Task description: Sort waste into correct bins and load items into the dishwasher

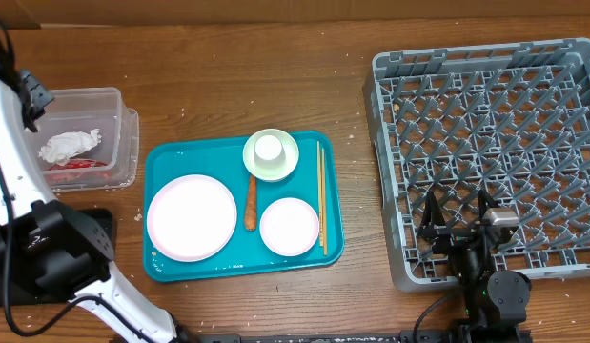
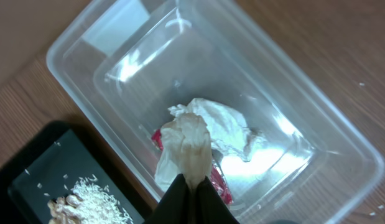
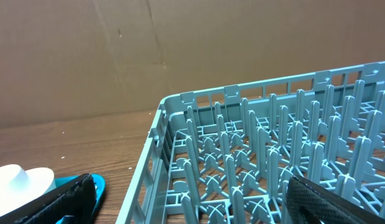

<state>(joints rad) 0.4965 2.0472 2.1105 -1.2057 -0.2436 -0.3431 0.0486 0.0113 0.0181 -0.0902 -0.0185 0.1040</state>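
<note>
Bin (image 2: 254,81): clear, glossy plastic.
Tissue (image 2: 189,140): crumpled matt paper.
Table (image 1: 275,86): matt wood, grain is shown.
Rack (image 1: 380,105): matt grey plastic.
Tray (image 1: 171,160): smooth teal plastic.

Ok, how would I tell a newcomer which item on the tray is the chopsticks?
Find the teal tray in the middle of the table. Along its right edge, beside the small white plate, lies a pair of chopsticks. They are thin, pale and straight, unlike the shorter, thicker brown handle left of that plate.
</note>
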